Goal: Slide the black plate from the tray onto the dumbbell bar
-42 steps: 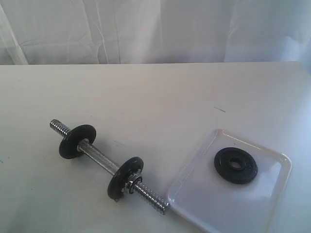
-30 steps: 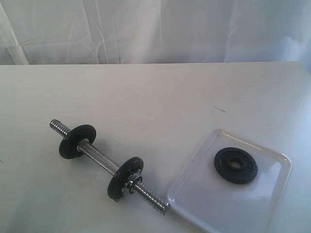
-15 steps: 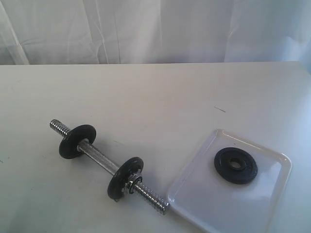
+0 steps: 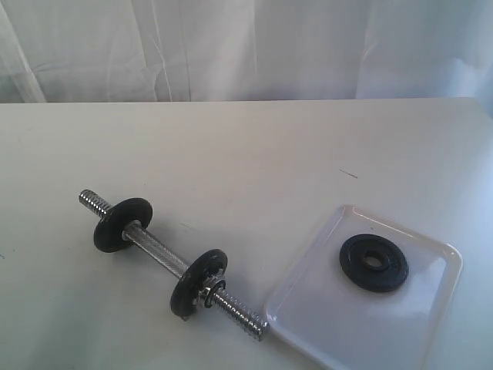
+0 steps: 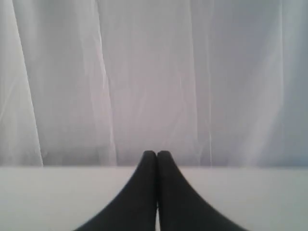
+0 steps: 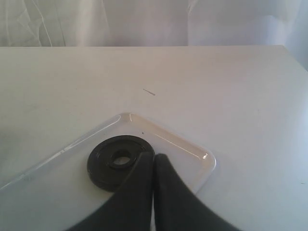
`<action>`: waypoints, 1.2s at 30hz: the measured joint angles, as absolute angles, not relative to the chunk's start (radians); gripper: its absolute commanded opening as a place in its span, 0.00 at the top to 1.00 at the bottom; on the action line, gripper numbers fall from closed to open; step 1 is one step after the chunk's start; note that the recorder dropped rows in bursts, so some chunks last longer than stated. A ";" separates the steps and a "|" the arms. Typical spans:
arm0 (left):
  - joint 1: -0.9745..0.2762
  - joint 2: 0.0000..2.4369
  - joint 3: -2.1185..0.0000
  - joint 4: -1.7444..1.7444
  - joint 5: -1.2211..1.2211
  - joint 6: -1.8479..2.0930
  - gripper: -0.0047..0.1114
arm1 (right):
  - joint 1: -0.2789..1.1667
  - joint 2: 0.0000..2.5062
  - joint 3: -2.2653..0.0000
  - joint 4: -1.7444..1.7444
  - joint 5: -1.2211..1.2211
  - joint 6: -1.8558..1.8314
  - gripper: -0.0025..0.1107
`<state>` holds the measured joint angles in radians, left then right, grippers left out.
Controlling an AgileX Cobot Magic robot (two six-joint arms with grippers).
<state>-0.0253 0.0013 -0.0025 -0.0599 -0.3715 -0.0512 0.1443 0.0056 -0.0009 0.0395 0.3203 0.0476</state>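
Chrome and threaded at both ends, the dumbbell bar lies flat on the counter. In the exterior view its long axis runs from 10 o'clock to 4 o'clock, and its nearer threaded end points toward the tray and stops just short of the rim. I count one bar with two black discs on it, one toward each end with the knurled middle between them. There is one tray and one loose black plate.

That plate lies flat inside the tray, face up with its centre hole showing. It sits at about 2 o'clock from the bar's nearer end and apart from it. The tray fills the 4 to 5 o'clock part of the exterior view.

My right gripper is closed, fingertips pressed together and holding nothing. Its tips are right at the plate's rim in the right wrist view, but they are well above it and do not touch it. My left gripper is also closed and empty, facing the white curtain beyond the counter, with no task thing in its view. Neither gripper shows in the exterior view.
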 measured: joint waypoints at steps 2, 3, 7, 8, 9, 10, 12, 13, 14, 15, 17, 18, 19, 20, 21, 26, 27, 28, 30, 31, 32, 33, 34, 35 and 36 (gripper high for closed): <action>-0.025 0.001 -0.002 -0.060 -0.500 -0.083 0.96 | 0.144 0.006 -0.001 0.039 0.320 0.048 0.98; -0.025 0.001 -0.002 -0.060 -0.551 -0.104 0.96 | 0.144 0.006 -0.001 0.039 0.320 0.048 0.98; -0.025 0.000 -0.002 -0.060 -0.732 -0.200 0.96 | 0.144 0.006 -0.001 0.039 0.320 0.048 0.98; -0.025 0.000 -0.002 -0.060 -0.744 -0.230 0.96 | 0.144 0.006 -0.001 0.039 0.320 0.048 0.98; -0.025 0.001 -0.002 -0.053 -0.746 -0.262 0.96 | 0.144 0.006 -0.001 0.039 0.320 0.048 0.98; -0.025 0.001 -0.002 -0.047 -0.746 -0.313 0.96 | 0.144 0.006 -0.001 0.039 0.320 0.048 0.98; -0.025 0.000 -0.002 -0.023 -0.749 -0.426 0.96 | 0.144 0.006 -0.001 0.039 0.320 0.048 0.98; -0.025 0.000 -0.005 0.000 -0.751 -0.488 0.96 | 0.144 0.006 -0.001 0.039 0.320 0.048 0.98; -0.025 0.000 -0.021 0.026 -0.740 -0.515 0.96 | 0.144 0.006 -0.001 0.039 0.320 0.048 0.98; -0.025 0.001 -0.042 0.060 -0.716 -0.533 0.96 | 0.144 0.006 -0.001 0.039 0.320 0.048 0.98; -0.025 0.018 -0.125 0.131 -0.650 -0.548 0.96 | 0.144 0.006 -0.001 0.039 0.320 0.048 0.98; -0.025 0.039 -0.164 0.154 -0.617 -0.553 0.96 | 0.144 0.006 -0.001 0.039 0.320 0.048 0.98; -0.025 0.068 -0.215 0.178 -0.575 -0.555 0.96 | 0.144 0.006 -0.001 0.039 0.320 0.048 0.98; -0.025 0.103 -0.265 0.193 -0.527 -0.557 0.96 | 0.144 0.006 -0.001 0.039 0.320 0.048 0.98; -0.025 0.135 -0.305 0.200 -0.484 -0.559 0.96 | 0.144 0.006 -0.001 0.039 0.320 0.048 0.98; -0.025 0.331 -0.482 0.271 -0.083 -0.516 0.96 | 0.144 0.006 -0.001 0.039 0.320 0.048 0.98; -0.025 0.370 -0.489 0.280 0.009 -0.498 0.96 | 0.144 0.006 -0.001 0.039 0.320 0.048 0.98; -0.025 0.410 -0.492 0.282 0.081 -0.491 0.96 | 0.144 0.006 -0.001 0.039 0.320 0.048 0.98; -0.025 0.493 -0.480 0.280 0.229 -0.489 0.96 | 0.144 0.006 -0.001 0.039 0.320 0.048 0.98; -0.025 0.526 -0.470 0.262 0.271 -0.497 0.96 | 0.144 0.006 -0.001 0.039 0.320 0.048 0.98; -0.025 0.564 -0.455 0.221 0.310 -0.500 0.96 | 0.144 0.006 -0.001 0.039 0.320 0.048 0.98; -0.030 0.596 -0.442 0.163 0.336 -0.494 0.96 | 0.144 0.006 -0.001 0.039 0.320 0.048 0.98; -0.036 0.620 -0.432 0.108 0.349 -0.465 0.96 | 0.144 0.006 -0.001 0.039 0.320 0.048 0.98; -0.050 0.643 -0.428 0.030 0.356 -0.414 0.96 | 0.144 0.006 -0.001 0.039 0.320 0.048 0.98; -0.065 0.660 -0.425 -0.050 0.356 -0.348 0.96 | 0.144 0.006 -0.001 0.039 0.320 0.048 0.98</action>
